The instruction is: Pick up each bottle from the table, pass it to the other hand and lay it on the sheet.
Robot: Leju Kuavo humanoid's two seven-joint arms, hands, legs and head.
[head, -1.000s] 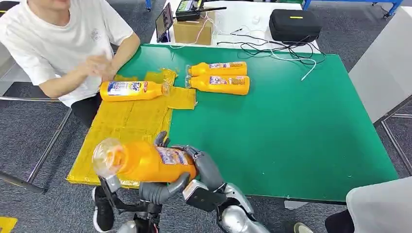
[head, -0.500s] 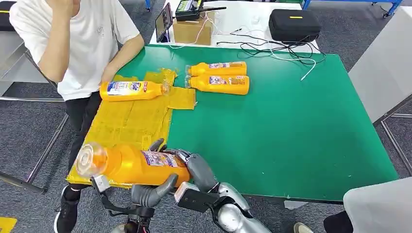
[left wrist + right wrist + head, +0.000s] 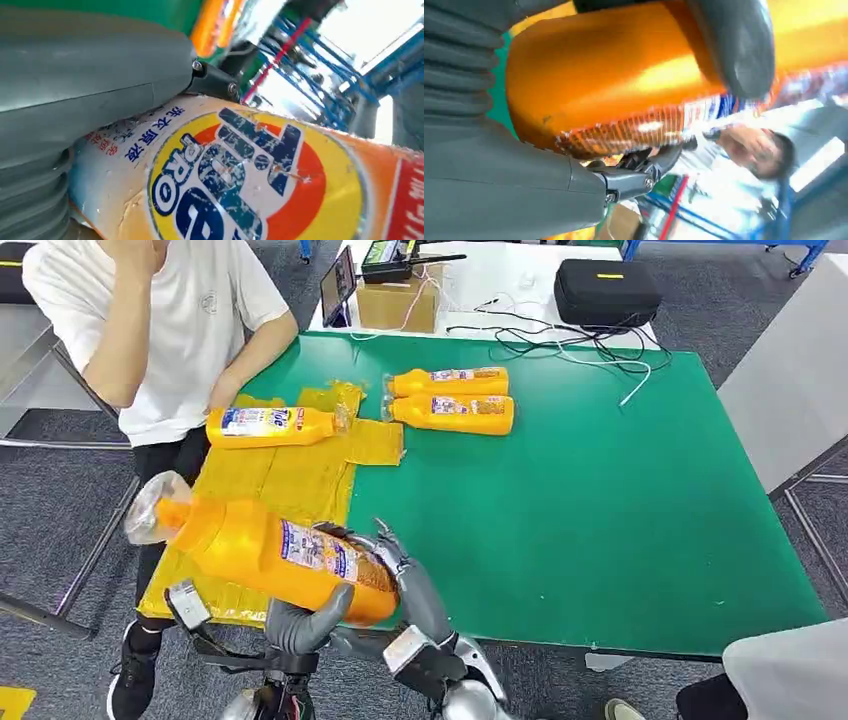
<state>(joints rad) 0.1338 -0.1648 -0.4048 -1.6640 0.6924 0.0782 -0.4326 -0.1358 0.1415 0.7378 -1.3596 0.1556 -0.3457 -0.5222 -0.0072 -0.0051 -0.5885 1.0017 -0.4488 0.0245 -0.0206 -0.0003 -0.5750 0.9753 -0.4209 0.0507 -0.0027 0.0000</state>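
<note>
I see my left hand [image 3: 300, 625] and right hand [image 3: 405, 580] both wrapped around the orange bottle [image 3: 270, 555], held tilted in the air over the near edge of the yellow sheet [image 3: 270, 490], cap end pointing up toward the person [image 3: 170, 330]. Another bottle [image 3: 268, 426] lies on the sheet's far end. Two bottles [image 3: 450, 400] lie side by side, touching, on the green table [image 3: 600, 510].
</note>
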